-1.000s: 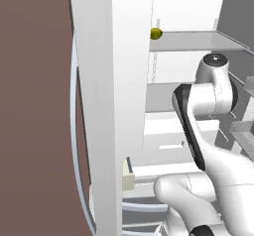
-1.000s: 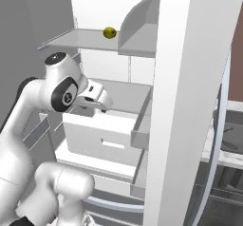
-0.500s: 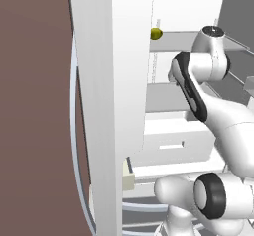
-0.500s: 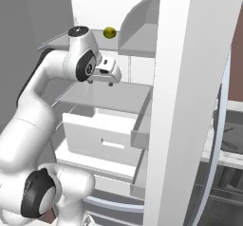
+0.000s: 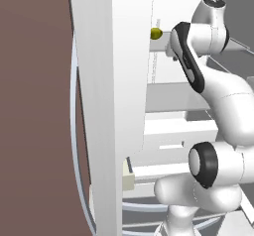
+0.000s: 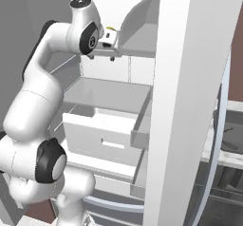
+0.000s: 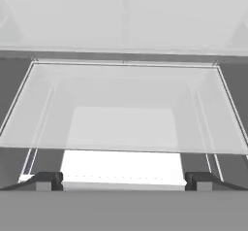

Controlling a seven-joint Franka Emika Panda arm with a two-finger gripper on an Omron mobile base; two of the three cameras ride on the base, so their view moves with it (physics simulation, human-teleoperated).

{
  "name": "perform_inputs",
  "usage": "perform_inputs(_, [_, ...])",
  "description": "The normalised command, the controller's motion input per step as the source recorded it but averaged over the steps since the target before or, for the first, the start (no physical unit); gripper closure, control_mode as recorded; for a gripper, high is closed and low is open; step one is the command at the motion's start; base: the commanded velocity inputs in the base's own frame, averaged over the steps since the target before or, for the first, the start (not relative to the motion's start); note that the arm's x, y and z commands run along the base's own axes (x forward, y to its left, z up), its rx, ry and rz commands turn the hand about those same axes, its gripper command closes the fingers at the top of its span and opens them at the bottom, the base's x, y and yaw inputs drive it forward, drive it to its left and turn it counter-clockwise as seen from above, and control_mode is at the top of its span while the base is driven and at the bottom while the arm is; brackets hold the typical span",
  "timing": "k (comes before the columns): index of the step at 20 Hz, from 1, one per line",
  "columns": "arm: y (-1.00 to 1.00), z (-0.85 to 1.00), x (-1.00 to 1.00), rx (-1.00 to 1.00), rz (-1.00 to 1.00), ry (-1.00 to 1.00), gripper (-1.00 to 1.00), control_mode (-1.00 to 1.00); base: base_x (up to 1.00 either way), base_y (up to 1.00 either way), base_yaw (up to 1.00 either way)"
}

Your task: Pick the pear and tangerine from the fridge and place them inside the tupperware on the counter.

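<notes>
- the arm is swinging way up compared to a second ago: the hand was down by the white drawer [image 6: 102, 137] then, and now it's sitting level with the upper shelf [image 6: 137, 42] of the fridge [image 5: 106, 81]
- the gripper [image 6: 111, 37] is ending up right next to the pear [image 5: 156, 32], which looks like the reach for the first fruit is getting going, nothing grabbed yet
- its two dark fingertips [image 7: 46, 180] are standing spread wide apart in the hand view, with nothing between them, just clear shelves and white fridge interior ahead
- the pear is sitting on that upper shelf near the open door's edge in the left base view, a small yellow-green lump; in the right base view just a sliver of yellow is peeking over the hand
- it's looking round-ish and smooth, so probably wanting a centered pinch so it isn't rolling off
</notes>
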Motion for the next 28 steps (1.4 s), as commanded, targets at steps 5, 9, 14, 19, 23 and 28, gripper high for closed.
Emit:
perform_inputs(5, [0.13, 0.18, 0.19, 0.00, 0.00, -0.33, -1.00, -1.00, 0.00, 0.00, 0.00])
perform_inputs(9, [0.23, 0.04, 0.23, 0.00, 0.00, -0.48, -1.00, -1.00, 0.00, 0.00, 0.00])
perform_inputs(14, [0.27, 0.08, 0.20, 0.00, 0.00, -0.28, -1.00, -1.00, 0.00, 0.00, 0.00])
perform_inputs(19, [0.33, 0.48, 0.51, 0.00, -0.23, 0.19, -1.00, -1.00, 0.00, 0.00, 0.00])
perform_inputs(23, [0.24, 0.45, 0.54, 0.00, -0.28, 0.38, -1.00, -1.00, 0.00, 0.00, 0.00])
perform_inputs(28, [0.00, 0.07, 0.23, 0.00, -0.03, 0.00, -1.00, -1.00, 0.00, 0.00, 0.00])
